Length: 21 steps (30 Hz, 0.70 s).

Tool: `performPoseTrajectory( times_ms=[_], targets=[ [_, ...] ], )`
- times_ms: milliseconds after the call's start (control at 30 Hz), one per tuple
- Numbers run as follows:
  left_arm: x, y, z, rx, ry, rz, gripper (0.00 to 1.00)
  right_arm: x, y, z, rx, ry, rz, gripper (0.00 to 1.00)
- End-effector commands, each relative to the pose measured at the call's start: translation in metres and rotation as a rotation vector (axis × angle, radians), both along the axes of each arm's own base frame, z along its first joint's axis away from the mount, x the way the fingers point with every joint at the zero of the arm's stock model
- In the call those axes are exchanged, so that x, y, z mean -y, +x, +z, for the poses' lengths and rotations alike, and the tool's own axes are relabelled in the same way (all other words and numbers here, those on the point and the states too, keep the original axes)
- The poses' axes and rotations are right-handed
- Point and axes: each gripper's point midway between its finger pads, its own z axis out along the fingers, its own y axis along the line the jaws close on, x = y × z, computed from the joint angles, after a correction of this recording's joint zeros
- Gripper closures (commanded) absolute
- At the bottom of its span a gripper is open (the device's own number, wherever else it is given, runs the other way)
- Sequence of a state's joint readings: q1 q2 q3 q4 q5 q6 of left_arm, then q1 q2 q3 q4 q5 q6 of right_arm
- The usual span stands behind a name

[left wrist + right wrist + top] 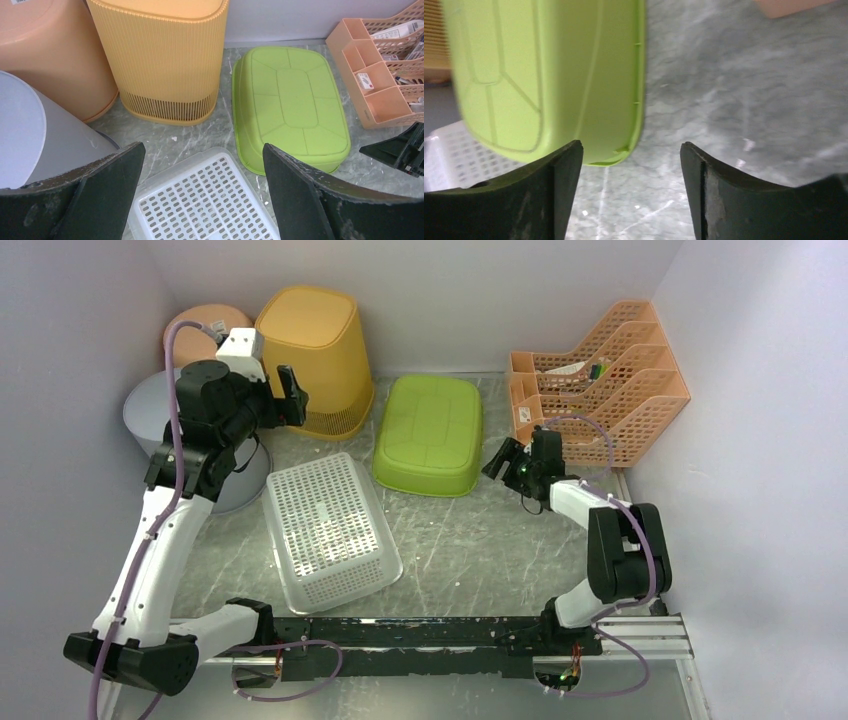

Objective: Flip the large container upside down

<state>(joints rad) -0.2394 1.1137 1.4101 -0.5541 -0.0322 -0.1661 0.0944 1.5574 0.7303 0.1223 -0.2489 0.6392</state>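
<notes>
Lying bottom-up on the marble surface [480,540], green basin [428,435] sits between white perforated basket [325,530] and orange file rack [600,380].
Right gripper [502,460] spread wide, empty, just beside the basin's rim; left gripper [292,398] likewise parted, empty, near yellow bin [315,355].

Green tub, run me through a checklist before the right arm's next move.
1. Green tub bottom up, rim on the table: ok.
2. Right gripper open and empty: ok.
3. Right gripper clear of the tub's edge: cannot tell.
4. Left gripper open, empty, raised by the yellow bin: ok.
5. White basket apart from the tub: ok.
</notes>
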Motion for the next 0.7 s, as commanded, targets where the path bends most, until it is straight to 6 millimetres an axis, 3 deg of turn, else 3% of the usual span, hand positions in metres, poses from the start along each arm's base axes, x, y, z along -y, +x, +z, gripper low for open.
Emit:
performPoseTrajectory(
  times_ms=[0, 67, 100, 133, 400, 667],
  targets=[
    [0.009, 0.006, -0.003, 0.017, -0.025, -0.032, 0.0, 0.024, 0.0, 0.036, 0.068, -0.272, -0.019, 0.23],
    [0.01, 0.008, -0.008, 0.009, -0.024, -0.034, 0.01, 0.026, 0.003, 0.06, 0.126, -0.309, -0.013, 0.18],
    [0.011, 0.009, -0.011, 0.003, -0.024, -0.036, 0.01, 0.026, 0.006, 0.077, 0.168, -0.324, -0.014, 0.02],
    [0.011, 0.009, -0.014, -0.003, -0.025, -0.038, 0.01, 0.029, 0.007, 0.086, 0.182, -0.344, -0.022, 0.0],
    [0.012, 0.012, -0.033, -0.022, -0.003, -0.043, 0.0, 0.015, 0.013, 0.138, 0.295, -0.426, -0.015, 0.0],
    [0.014, 0.017, -0.041, -0.027, -0.006, -0.05, 0.0, 0.006, 0.012, 0.162, 0.388, -0.449, 0.001, 0.0]
  ],
)
